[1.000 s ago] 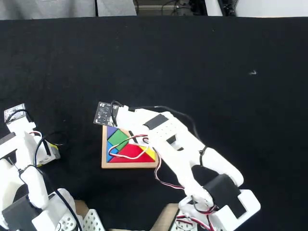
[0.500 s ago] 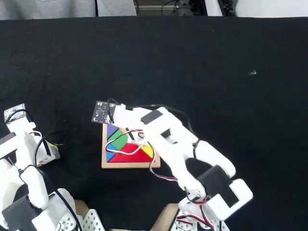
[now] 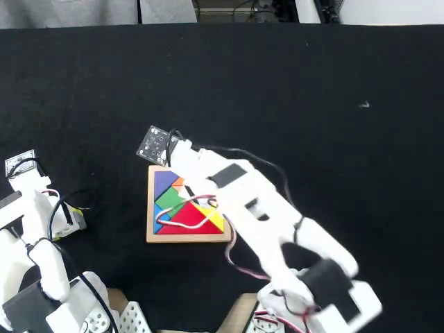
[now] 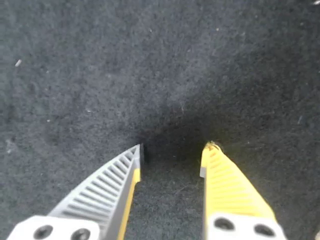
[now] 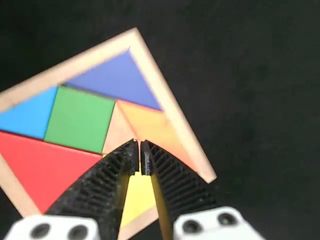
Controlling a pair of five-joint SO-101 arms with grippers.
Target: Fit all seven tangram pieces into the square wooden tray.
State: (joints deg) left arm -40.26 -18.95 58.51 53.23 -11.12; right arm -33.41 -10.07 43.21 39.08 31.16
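Black right end effector hangs closed, empty, over orange piece.

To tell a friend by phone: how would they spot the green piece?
On the black table lies a square wooden tray. Inside it, the green piece borders the blue piece, purple piece and red piece. It is the only green one, and a plain square.

High camera down over table, left wrist close above it, right wrist close above tray, shared overhead
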